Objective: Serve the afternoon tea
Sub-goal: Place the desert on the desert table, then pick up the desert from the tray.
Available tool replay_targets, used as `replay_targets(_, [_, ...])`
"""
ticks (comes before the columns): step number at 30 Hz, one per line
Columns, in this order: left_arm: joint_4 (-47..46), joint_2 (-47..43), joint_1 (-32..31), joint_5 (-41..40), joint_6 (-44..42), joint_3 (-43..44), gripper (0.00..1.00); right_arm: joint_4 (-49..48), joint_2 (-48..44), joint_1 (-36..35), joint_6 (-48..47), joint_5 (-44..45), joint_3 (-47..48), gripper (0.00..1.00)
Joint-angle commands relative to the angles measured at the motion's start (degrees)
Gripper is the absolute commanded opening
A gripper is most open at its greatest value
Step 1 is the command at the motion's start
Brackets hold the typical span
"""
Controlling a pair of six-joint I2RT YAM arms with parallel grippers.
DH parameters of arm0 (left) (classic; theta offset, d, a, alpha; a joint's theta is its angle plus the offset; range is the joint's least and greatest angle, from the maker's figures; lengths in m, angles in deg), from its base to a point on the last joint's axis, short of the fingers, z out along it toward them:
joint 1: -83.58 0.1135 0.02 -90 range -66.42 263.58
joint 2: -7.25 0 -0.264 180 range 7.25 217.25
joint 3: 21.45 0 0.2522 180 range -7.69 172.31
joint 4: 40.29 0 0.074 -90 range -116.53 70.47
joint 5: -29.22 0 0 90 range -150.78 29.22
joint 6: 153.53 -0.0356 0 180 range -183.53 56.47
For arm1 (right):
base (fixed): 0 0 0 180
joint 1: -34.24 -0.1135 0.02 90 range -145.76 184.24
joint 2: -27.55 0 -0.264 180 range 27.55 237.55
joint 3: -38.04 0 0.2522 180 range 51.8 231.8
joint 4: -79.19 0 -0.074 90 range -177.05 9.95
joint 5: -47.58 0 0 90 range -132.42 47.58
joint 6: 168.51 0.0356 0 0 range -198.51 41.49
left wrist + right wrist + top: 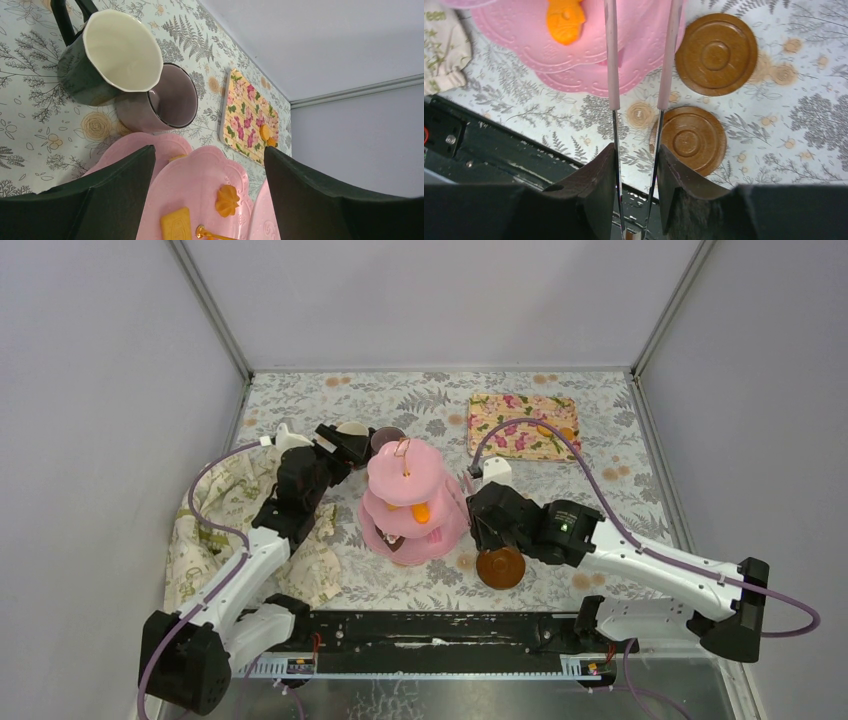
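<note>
The pink three-tier cake stand (405,485) with its gold loop handle stands mid-table, with orange sweets (227,200) on its tiers. Two dark mugs (122,50) (170,102) lie just behind its left side. My left gripper (207,152) hovers open beside the stand's upper tier, nothing between its fingers. My right gripper (636,150) is shut on pink-sleeved metal tongs (611,75), whose arms reach over the stand's lower tier (574,55); their tips run out of view. Two round brown saucers (716,54) (691,140) lie on the table right of the tongs.
A floral tray (523,426) holding orange sweets sits at the back right. A beige leaf-print cloth (215,510) is bunched under the left arm. The black base rail (430,630) runs along the near edge, and grey walls close in the sides and back.
</note>
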Motion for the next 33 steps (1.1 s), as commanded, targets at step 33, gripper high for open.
replay_targets(33, [-4.1, -5.2, 2.3, 2.0, 0.9, -1.8, 0.87, -15.6, 21.8, 47.7, -5.5, -13.0, 2.7, 0.4])
